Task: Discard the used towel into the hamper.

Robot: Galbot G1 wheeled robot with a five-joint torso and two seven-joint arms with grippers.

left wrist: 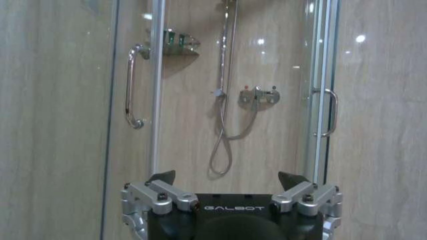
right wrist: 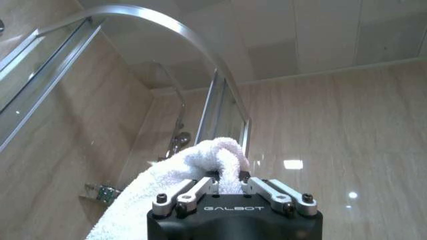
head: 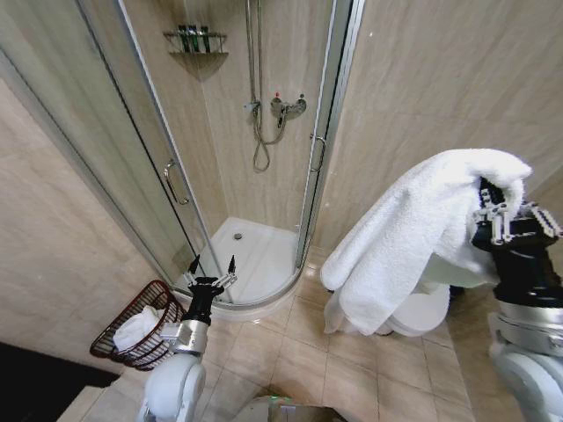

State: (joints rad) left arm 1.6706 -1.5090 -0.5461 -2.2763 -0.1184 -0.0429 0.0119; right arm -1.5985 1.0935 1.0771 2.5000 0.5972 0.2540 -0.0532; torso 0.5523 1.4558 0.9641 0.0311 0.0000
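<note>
A large white towel point(head: 413, 237) hangs in folds from my right gripper point(head: 489, 199), held high at the right side. In the right wrist view the towel point(right wrist: 200, 165) bunches between the fingers of my right gripper point(right wrist: 228, 181), which is shut on it. The hamper point(head: 145, 325), a dark red-brown wire basket, stands on the floor at the lower left with a white cloth point(head: 136, 327) inside. My left gripper point(head: 213, 264) points forward, open and holding nothing, just right of the hamper; the left wrist view shows my left gripper point(left wrist: 228, 176) with its fingertips spread.
A corner shower cabin with glass doors point(head: 167, 176) and a white tray point(head: 255, 255) lies straight ahead. A white toilet point(head: 422, 308) sits behind the hanging towel. The tiled floor point(head: 290, 352) is open between the hamper and the toilet.
</note>
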